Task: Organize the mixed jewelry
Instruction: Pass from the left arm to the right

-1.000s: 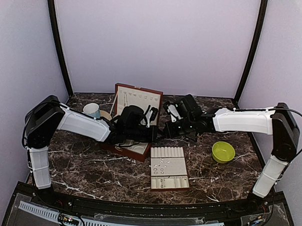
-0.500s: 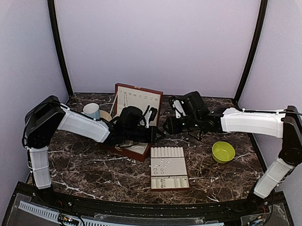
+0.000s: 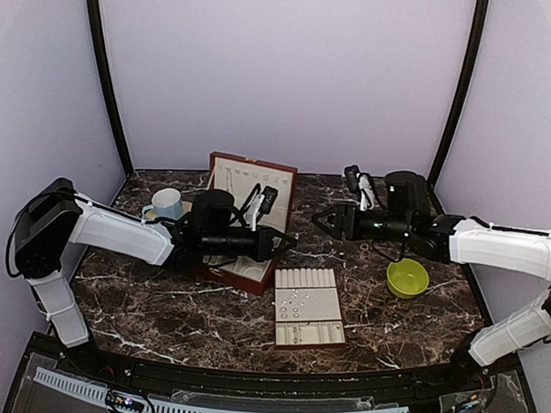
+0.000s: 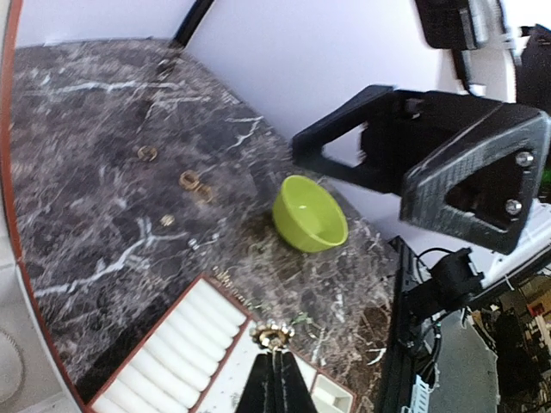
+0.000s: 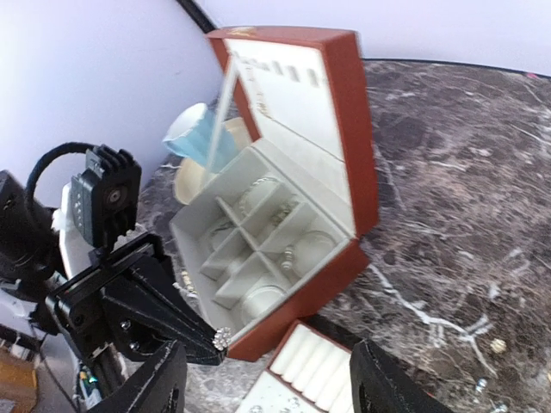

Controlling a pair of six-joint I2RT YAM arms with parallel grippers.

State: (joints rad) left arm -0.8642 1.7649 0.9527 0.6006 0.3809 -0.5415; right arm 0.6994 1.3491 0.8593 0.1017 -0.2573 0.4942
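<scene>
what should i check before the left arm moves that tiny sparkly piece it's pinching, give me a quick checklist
1. Grip: left claw shut on the tiny sparkly silvery piece at its tips: ok.
2. Clearance: right claw open and apart from that piece: ok.
3. Lid of the reddish-brown cream-lined compartment box up: ok.
4. No arm over the flat cream slotted ring tray: ok.
5. Piece type, ring or stud: cannot tell, too small.
6. No loose jewelry on the dark marble table: not ok, small metal rings lie near the lime-green bowl.
</scene>
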